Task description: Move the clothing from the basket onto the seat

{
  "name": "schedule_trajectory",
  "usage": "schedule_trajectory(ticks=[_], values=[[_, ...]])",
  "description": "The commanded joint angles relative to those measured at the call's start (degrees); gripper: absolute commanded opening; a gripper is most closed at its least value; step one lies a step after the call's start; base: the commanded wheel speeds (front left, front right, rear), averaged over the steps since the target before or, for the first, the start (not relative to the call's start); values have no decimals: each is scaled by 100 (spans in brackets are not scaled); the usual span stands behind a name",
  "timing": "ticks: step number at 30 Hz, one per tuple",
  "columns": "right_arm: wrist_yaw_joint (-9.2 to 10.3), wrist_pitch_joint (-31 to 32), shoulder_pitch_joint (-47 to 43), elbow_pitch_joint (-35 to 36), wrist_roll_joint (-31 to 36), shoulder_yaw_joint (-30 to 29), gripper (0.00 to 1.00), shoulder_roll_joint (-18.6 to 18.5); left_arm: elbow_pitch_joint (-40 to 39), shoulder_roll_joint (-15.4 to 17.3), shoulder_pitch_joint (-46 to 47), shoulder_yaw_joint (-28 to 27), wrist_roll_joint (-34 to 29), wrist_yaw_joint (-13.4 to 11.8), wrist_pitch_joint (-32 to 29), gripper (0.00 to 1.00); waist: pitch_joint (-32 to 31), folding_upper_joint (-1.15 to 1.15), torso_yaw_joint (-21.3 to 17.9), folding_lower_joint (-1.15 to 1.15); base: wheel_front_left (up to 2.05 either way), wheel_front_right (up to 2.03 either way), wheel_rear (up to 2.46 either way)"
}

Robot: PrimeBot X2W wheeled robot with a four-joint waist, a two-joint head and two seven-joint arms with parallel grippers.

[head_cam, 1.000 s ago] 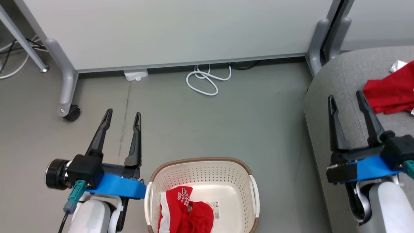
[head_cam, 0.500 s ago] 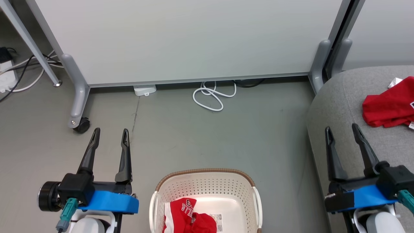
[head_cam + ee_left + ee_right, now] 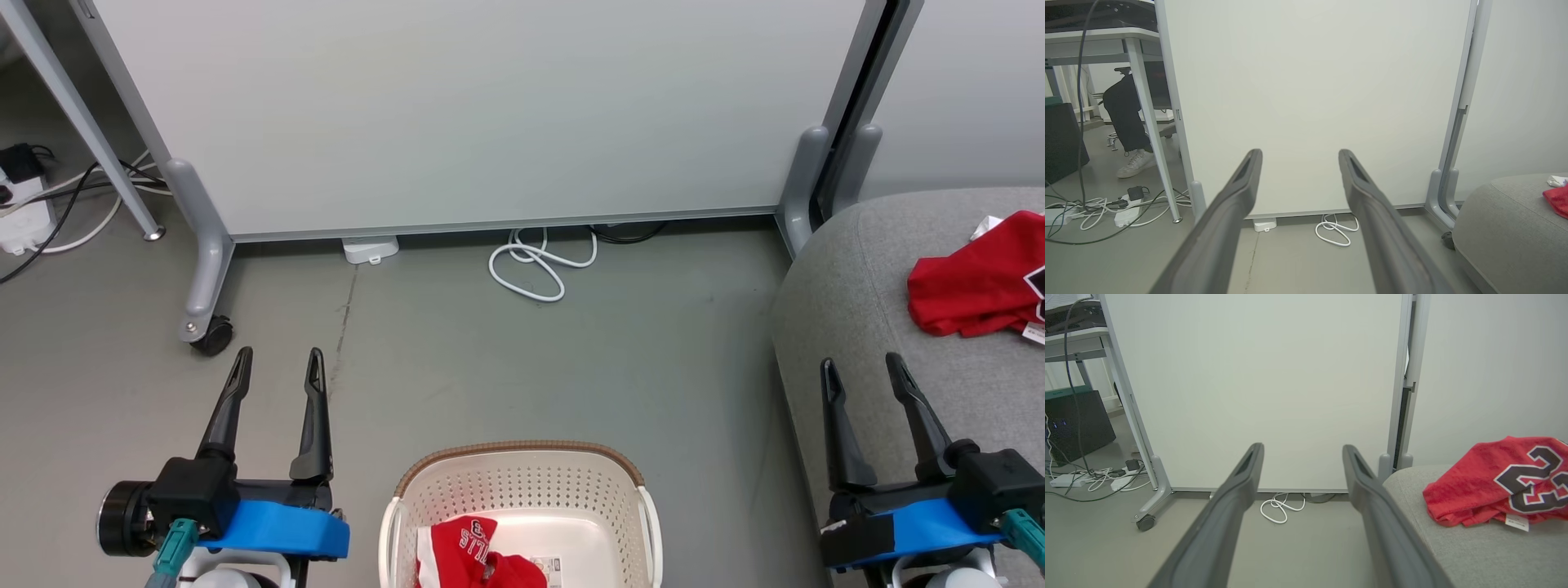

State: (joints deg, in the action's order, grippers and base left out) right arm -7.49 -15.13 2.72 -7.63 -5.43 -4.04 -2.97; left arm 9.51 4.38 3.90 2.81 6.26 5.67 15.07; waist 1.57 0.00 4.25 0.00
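Head camera has shifted, so the whole frame slides. Basket (image 3: 522, 482) now sits lower and is cut by the bottom edge, with less of the shorts (image 3: 469, 551) showing. Power strip (image 3: 20, 220), far left of basket, comes into frame. Left gripper (image 3: 278, 355) is now clear of the basket's left rim, which its blue base nearly touched a second ago. Right gripper (image 3: 860, 361), right of basket, no longer overlaps the jersey (image 3: 963, 286).

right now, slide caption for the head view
Open, empty left gripper and right gripper; red shorts in the basket, red jersey on the grey sofa.
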Motion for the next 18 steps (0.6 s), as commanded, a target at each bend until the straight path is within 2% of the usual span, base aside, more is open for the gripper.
schedule_trajectory(ticks=[1, 18], values=[[-1, -3, -68, -9, -28, 14, 100, 13, 8, -9, -22, -27, -26, 23, 16, 100, -9, 0, 4, 0, 0, 0, 0], [-1, -3, 18, -77, -141, 141, 100, 13, 22, -75, -53, -152, -132, 100, 16, 100, -19, 0, -17, 0, 0, 0, 0]])
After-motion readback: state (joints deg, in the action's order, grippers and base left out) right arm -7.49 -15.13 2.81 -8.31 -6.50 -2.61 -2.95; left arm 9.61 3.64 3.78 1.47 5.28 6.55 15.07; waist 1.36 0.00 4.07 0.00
